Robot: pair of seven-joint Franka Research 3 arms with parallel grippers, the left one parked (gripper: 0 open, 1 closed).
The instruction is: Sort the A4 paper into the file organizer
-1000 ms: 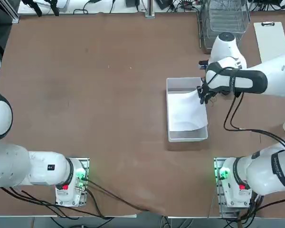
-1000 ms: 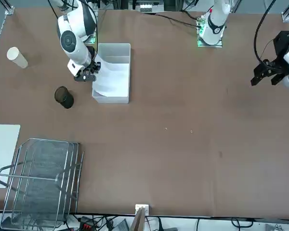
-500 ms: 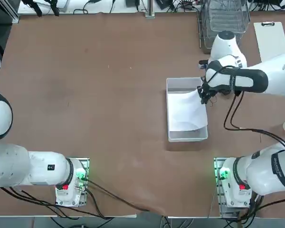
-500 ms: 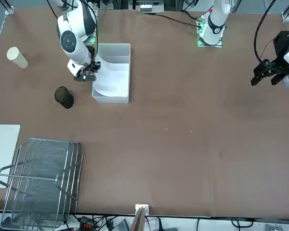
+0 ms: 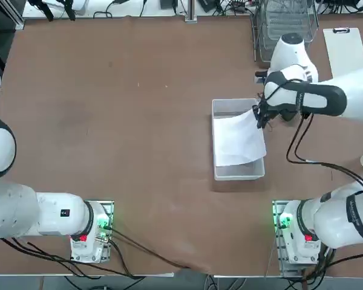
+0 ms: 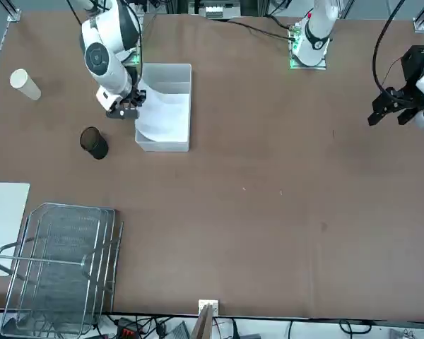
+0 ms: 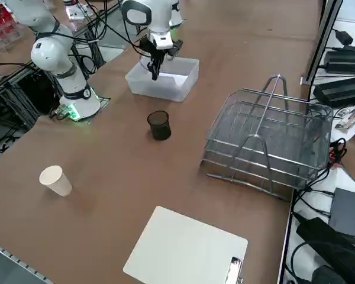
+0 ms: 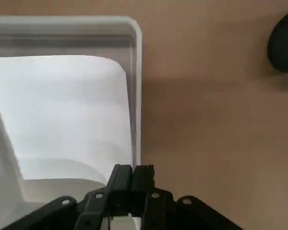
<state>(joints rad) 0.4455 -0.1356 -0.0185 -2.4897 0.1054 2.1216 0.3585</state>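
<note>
The A4 paper (image 5: 239,140) is a white curled sheet lying in a translucent plastic bin (image 5: 237,176). One corner of the sheet is pulled up over the bin's right wall. My right gripper (image 5: 258,118) is shut on that corner, just above the rim. In the wrist view the two fingers (image 8: 121,176) are pressed together at the bin wall (image 8: 134,57), with the sheet (image 8: 62,110) spread beyond them. The file organizer (image 5: 284,27), a silver wire mesh rack, stands at the table's far right edge, apart from the bin. It also shows in the front view (image 6: 60,261) and the right side view (image 7: 269,142).
A black cup (image 6: 93,142) stands between the bin and the rack, close to the gripper. A paper cup (image 6: 25,83) lies near the table's right edge. A clipboard with a white sheet (image 5: 345,51) lies beside the rack.
The gripper's fingers have closed on the paper's corner and risen slightly. The corner has come up over the bin's wall.
</note>
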